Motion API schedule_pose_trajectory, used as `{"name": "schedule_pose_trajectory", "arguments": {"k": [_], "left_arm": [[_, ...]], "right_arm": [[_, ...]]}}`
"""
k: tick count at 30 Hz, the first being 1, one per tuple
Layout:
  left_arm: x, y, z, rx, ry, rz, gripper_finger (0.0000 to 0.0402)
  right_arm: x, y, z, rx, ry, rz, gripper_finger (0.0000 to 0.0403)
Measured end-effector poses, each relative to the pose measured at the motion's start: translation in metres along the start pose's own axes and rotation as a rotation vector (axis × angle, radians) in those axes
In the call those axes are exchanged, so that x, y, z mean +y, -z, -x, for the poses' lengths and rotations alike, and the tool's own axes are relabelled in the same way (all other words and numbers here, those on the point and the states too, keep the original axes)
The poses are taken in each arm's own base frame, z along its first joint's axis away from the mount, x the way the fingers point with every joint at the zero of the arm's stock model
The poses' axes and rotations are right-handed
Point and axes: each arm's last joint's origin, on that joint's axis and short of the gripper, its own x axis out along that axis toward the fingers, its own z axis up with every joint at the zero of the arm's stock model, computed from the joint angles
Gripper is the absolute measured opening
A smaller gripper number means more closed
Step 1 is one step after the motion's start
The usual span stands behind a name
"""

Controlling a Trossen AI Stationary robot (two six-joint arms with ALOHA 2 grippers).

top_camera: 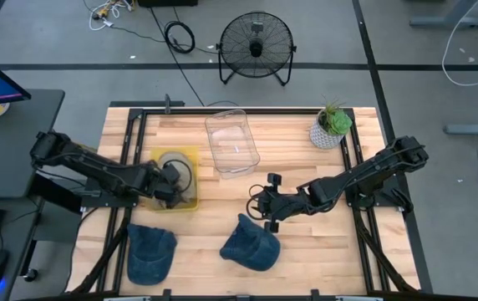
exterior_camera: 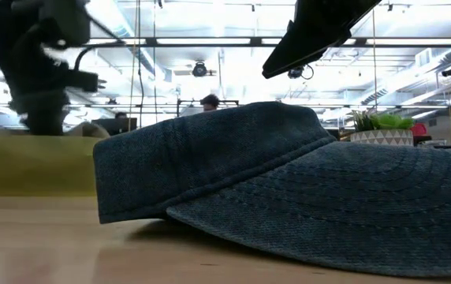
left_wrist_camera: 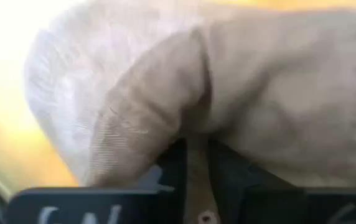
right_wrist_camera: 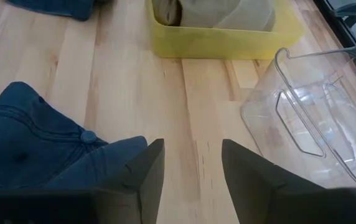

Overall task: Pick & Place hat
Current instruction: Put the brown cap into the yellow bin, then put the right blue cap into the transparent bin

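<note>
The left gripper [top_camera: 172,182] is pinching the tan hat [left_wrist_camera: 228,93] inside the yellow bin [top_camera: 190,155] to lift it, while the right gripper [right_wrist_camera: 190,165] is waiting partly open mid-worktop beside a denim hat [top_camera: 250,244].

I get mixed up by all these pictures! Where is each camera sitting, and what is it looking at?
High view: above the table, looking straight down; both arms show, the left gripper in the yellow bin, the right gripper by a blue hat.
Low view: at tabletop height, facing a blue hat; dark arm parts hang above.
Left wrist view: on the left arm, pressed against a beige hat.
Right wrist view: on the right arm, facing the clear bin.
Shared: the right wrist and high views both show the yellow bin.
</note>
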Motion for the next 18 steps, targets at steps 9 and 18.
{"name": "schedule_pose_trajectory", "arguments": {"k": [9, 18], "left_arm": [[-0.004, -0.03, 0.04, -0.069, -0.002, -0.08, 0.017], [-0.007, -0.047, 0.057, -0.173, 0.013, -0.089, 0.0204]], "right_arm": [[0.009, -0.005, 0.001, -0.021, -0.249, -0.002, 0.0165], [0.03, -0.012, 0.012, -0.124, -0.513, 0.118, 0.0165]]}}
